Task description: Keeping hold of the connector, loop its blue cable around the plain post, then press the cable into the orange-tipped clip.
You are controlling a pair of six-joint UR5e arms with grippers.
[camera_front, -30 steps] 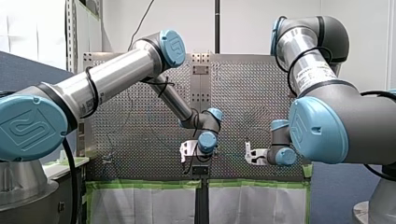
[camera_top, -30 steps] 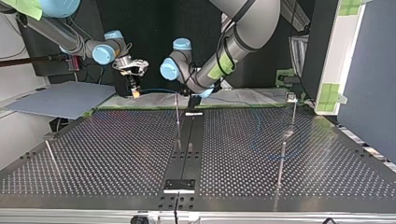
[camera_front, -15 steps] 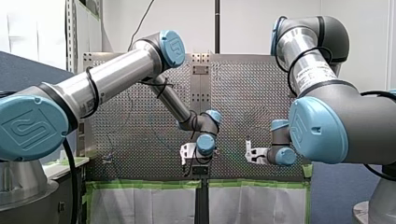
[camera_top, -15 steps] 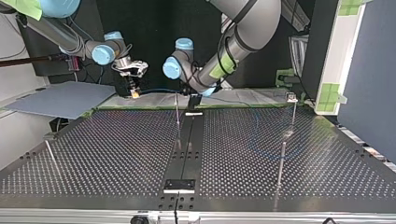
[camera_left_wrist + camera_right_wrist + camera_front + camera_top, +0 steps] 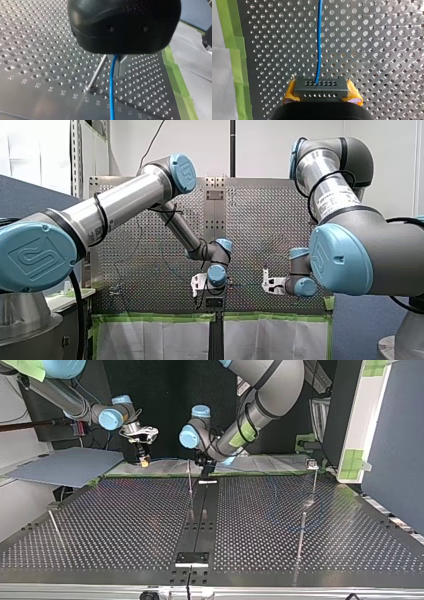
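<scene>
Connector (image 5: pixel 319 87) sat clamped btw R gripper's (image 5: pixel 322 93) yellow pads (image 5: pixel 290 93), apart from plain post (image 5: pixel 96 75), its blue cable (image 5: pixel 111 95) passing just beside post under L gripper (image 5: pixel 116 60) (jaw state couldn't be told), so the wrap prob. needed steady tension w/ cable low on post

A thin post (image 5: pixel 96 74) rises just beside my left end effector (image 5: pixel 206 465), the blue cable (image 5: pixel 112 87) close alongside it. Past the post, the perforated surface (image 5: pixel 37 37) lies open.
</scene>
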